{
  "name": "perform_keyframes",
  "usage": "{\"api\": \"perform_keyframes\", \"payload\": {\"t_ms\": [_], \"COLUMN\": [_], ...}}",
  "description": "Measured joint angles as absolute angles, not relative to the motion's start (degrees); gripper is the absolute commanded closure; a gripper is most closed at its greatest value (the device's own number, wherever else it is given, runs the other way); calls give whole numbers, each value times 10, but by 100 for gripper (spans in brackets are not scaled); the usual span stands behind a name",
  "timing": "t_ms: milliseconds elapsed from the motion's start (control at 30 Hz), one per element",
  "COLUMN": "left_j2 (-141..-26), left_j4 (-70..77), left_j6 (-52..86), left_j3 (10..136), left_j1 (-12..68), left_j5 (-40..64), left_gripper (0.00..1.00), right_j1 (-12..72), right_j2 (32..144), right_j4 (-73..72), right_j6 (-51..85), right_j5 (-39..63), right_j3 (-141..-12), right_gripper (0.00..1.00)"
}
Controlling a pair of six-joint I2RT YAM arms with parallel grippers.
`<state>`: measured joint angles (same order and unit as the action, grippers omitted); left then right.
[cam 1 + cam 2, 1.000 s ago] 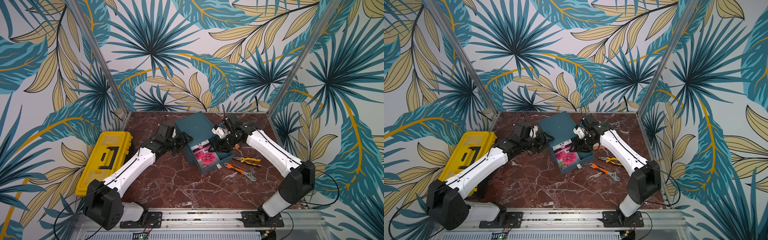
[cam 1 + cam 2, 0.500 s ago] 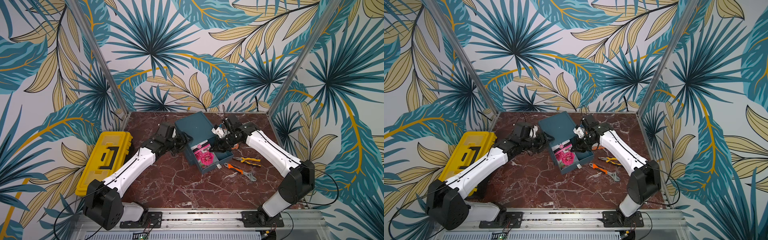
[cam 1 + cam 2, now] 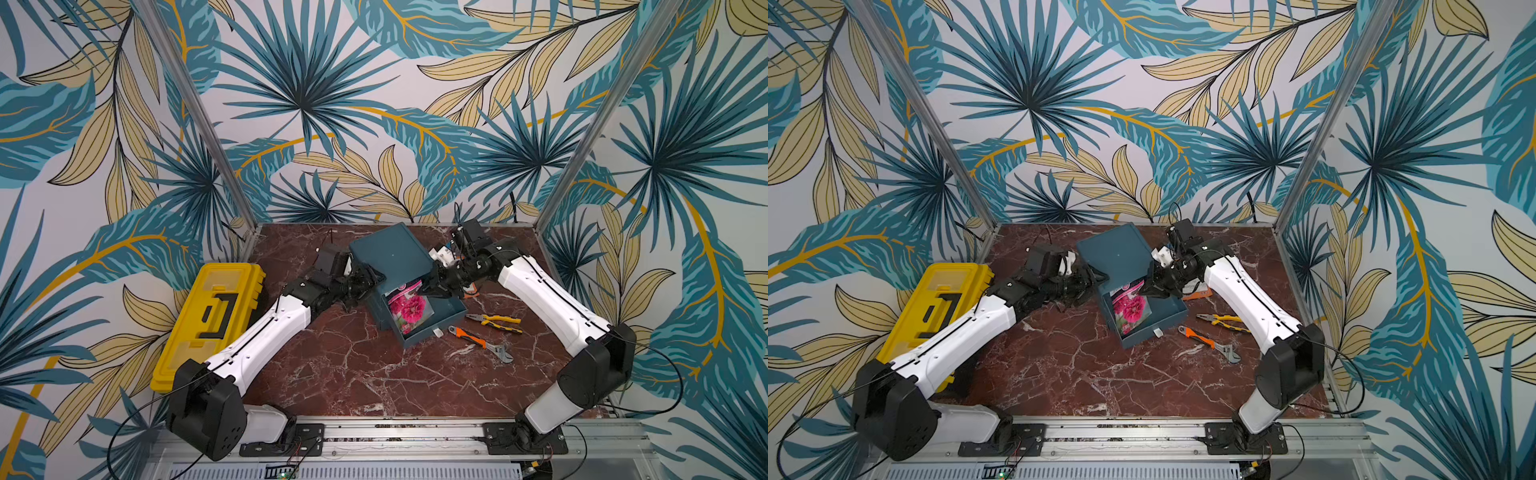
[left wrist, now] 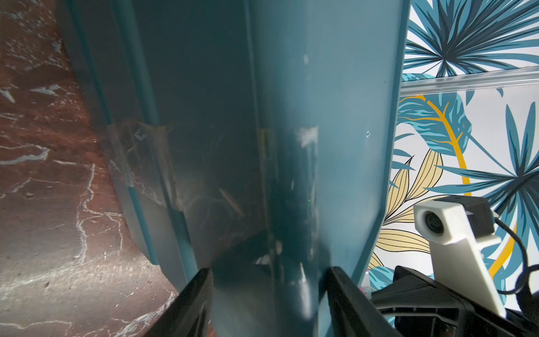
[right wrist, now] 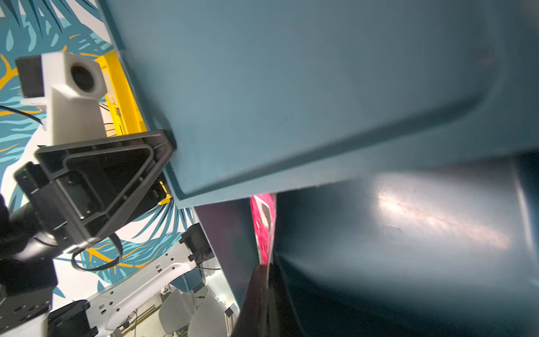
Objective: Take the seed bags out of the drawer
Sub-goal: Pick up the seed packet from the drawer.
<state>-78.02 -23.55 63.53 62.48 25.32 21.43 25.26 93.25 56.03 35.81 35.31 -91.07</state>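
A teal cabinet (image 3: 390, 253) lies on the marble table with its drawer (image 3: 430, 332) pulled out toward the front. One seed bag (image 3: 409, 309) with a pink bloom rests in the drawer, its upper end raised; it shows in both top views (image 3: 1131, 309). My right gripper (image 3: 426, 291) is shut on that bag's upper edge, and the right wrist view shows the thin pink seed bag (image 5: 262, 227) pinched in the right gripper (image 5: 267, 267). My left gripper (image 3: 372, 278) is shut on the cabinet's left side, with the teal cabinet wall (image 4: 268, 204) filling the left gripper (image 4: 269, 291).
A flat orange and white thing (image 3: 470, 292) lies partly under my right arm. Yellow-handled pliers (image 3: 494, 320) and an orange-handled wrench (image 3: 478, 343) lie right of the drawer. A yellow toolbox (image 3: 212, 316) stands at the left edge, beside my left arm.
My right gripper has closed on the seed bag's upper edge, and that end of the bag has lifted a little. The left arm has not moved.
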Motion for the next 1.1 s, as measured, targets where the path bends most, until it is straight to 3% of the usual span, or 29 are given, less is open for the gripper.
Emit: {"api": "perform_keyframes", "payload": {"t_ms": [800, 1100], "left_j2": [-779, -777], "left_j4": [-234, -236], "left_j6": [636, 636], "left_j3": [624, 624], "left_j1": [253, 253], "left_j5": [211, 204], "left_gripper": [35, 35], "right_j1": [213, 142], "right_j2": [804, 786], "right_j4": [667, 679], "right_j6": [335, 286], "right_j5": [387, 388], "right_j3": [-919, -1013], "right_gripper": [100, 100]}}
